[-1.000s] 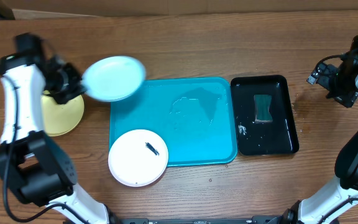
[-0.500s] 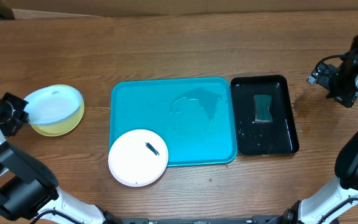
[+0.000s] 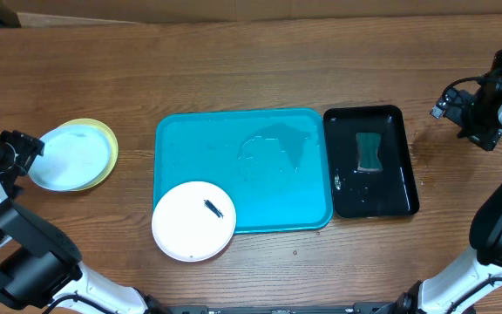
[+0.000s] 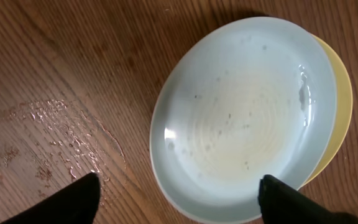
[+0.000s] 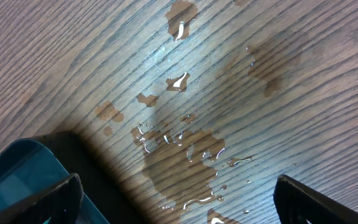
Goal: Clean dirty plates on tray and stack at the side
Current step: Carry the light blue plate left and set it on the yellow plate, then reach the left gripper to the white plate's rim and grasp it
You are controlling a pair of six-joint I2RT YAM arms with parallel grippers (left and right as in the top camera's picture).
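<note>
Overhead, my left arm is swung far out to the 9 o'clock edge of the table (image 3: 234,70), and the left gripper (image 3: 22,155) sits just beside the 9 o'clock rim of the light cyan plate (image 3: 66,158). On the left wrist view its fingers (image 4: 73,200) stand wide apart with the near rim of that plate between them, and I see no clamp on it. The cyan plate lies face up on the yellow-green plate (image 3: 109,150), shifted toward 9 o'clock, so a crescent of yellow-green shows on the 3 o'clock side. My right arm is held at the 3 o'clock edge. The right gripper (image 5: 176,186) has its jaws spread over a puddle (image 5: 185,149) on bare wood, holding nothing. The white plate (image 3: 190,227) rests face up on the 7 o'clock corner of the tray (image 3: 268,126), overhanging its front rim, with a short dark smear (image 3: 213,208) toward its 2 o'clock side. The tray's long axis runs 9 to 3 and its floor looks wet near the middle. A black tray (image 3: 394,120) sits just beside its 3 o'clock rim, long axis 12 to 6, with a green sponge (image 3: 369,151) inside. Open wood runs along the whole 12 o'clock side, and a strip separates the stacked plates from the tray.
</note>
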